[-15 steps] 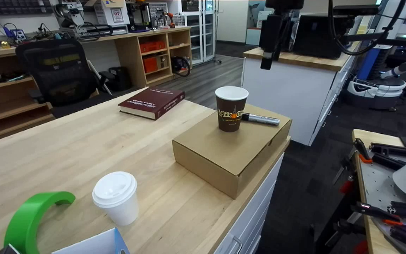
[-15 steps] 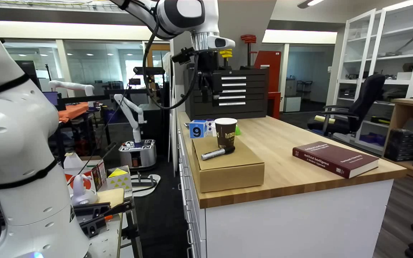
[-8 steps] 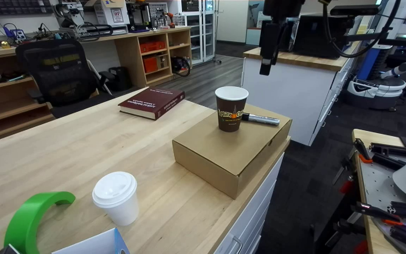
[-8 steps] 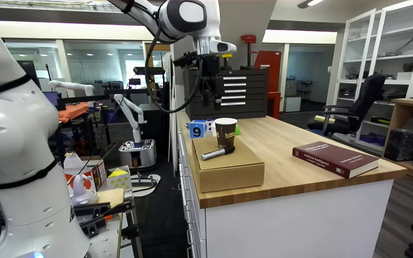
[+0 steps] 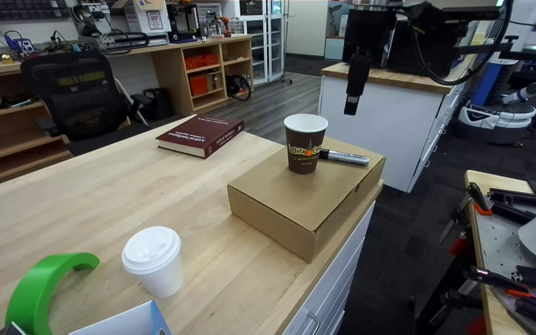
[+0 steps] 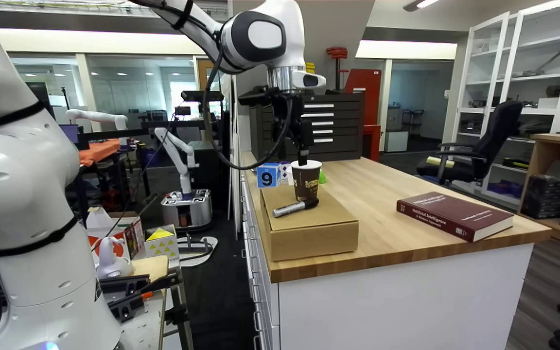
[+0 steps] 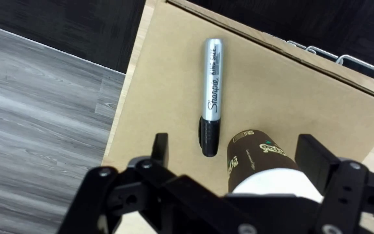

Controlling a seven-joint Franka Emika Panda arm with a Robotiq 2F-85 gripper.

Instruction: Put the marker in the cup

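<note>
A: Counter (image 5: 110,200), left to right?

B: In an exterior view: green arch (image 5: 33,288), white-lidded cup (image 5: 161,279) standing upright, dark red book (image 5: 200,135) lying flat, then a cardboard box (image 5: 272,186) near the counter's edge.

A: On the box?

B: Brown cup (image 5: 305,149), pale rim, upright. Just right of it, the marker (image 5: 348,159), lying flat on the cardboard, outside the cup. Silver barrel; black cap end partly hidden behind the cup.

A: End effector (image 7: 238,151)?

B: Farther right and higher in that same view, pointing down. The fingertip (image 5: 351,107) in sight there is apart from cup and marker both.

A: How far spread?

B: Wrist view, left to right: grey plank floor (image 7: 44,130); one finger pad (image 7: 160,149), seen against cardboard; the marker, cap end toward the end effector; the brown cup; then the second pad (image 7: 315,159), overlapping the cup's outline. Pads wide apart; cap and most of the cup show in the gap. Released.

A: Second pad touching the cup?

B: Cannot tell; the overlap hides it.

A: Cap and cup?

B: Apart. A strip of cardboard shows between them in the wrist view.
</note>
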